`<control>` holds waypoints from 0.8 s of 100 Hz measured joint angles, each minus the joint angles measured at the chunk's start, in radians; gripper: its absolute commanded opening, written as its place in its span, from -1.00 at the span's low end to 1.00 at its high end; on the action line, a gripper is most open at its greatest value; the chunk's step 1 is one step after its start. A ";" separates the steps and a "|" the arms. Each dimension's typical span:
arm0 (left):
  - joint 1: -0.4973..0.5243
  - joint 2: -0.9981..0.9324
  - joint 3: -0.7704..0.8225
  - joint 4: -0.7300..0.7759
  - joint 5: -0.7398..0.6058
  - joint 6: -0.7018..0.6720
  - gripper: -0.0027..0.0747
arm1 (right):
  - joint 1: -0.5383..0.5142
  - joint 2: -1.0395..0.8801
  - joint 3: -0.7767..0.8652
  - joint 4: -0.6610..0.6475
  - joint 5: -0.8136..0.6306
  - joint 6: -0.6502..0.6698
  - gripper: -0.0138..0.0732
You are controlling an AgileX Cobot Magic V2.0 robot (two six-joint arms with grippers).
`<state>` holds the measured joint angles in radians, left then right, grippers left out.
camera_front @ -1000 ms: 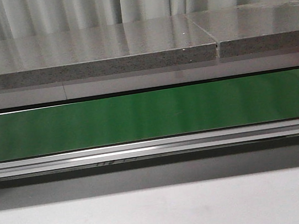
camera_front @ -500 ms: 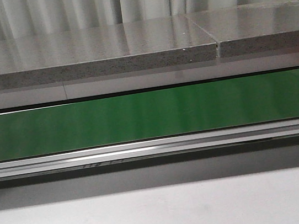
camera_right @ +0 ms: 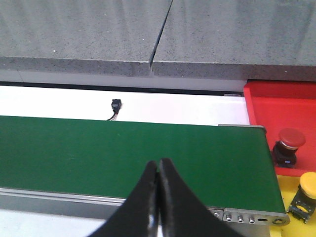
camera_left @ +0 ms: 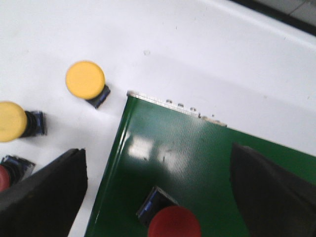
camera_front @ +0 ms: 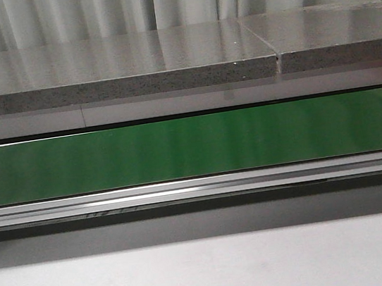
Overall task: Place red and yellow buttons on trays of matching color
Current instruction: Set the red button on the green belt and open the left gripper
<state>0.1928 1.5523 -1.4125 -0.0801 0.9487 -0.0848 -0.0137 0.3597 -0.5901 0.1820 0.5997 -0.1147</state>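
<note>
Black fingers of my left claw (camera_left: 158, 197) stand wide apart with nothing between them yet, hovering over the end of the green belt (camera_left: 197, 148), where a red button (camera_left: 174, 222) lies on its side, its dark blue-black base (camera_left: 155, 203) pointing away from the cap. My right claw (camera_right: 158, 197) has its fingers pressed together and holds nothing; it hangs over the far end of the belt, beside the red tray (camera_right: 281, 106) holding a red button (camera_right: 289, 143) and the yellow tray (camera_right: 291, 197) holding a yellow one (camera_right: 308, 190). Off the belt on the white bench (camera_left: 197, 49) wait two yellow buttons (camera_left: 85, 79) (camera_left: 11, 121) and another red one (camera_left: 4, 175). These look light, rigid plastic; the domed cap would likely slip, so I judge the squarer base the better hold.
</note>
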 measured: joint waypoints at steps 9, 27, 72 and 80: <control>0.024 0.000 -0.023 0.004 0.025 -0.016 0.55 | 0.000 0.000 0.000 0.000 0.000 0.000 -0.96; 0.109 0.000 -0.014 -0.018 0.090 -0.122 0.50 | 0.000 0.000 0.000 0.000 0.000 0.000 -0.96; 0.199 0.023 0.158 -0.004 0.133 -0.504 0.50 | 0.000 0.000 0.000 0.000 0.000 0.000 -0.96; 0.199 0.028 0.173 0.019 0.122 -0.537 0.50 | 0.000 0.000 0.000 0.000 0.000 0.000 -0.96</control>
<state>0.3919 1.5802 -1.2395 -0.0616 1.0709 -0.6217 -0.0137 0.3597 -0.5901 0.1820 0.5997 -0.1147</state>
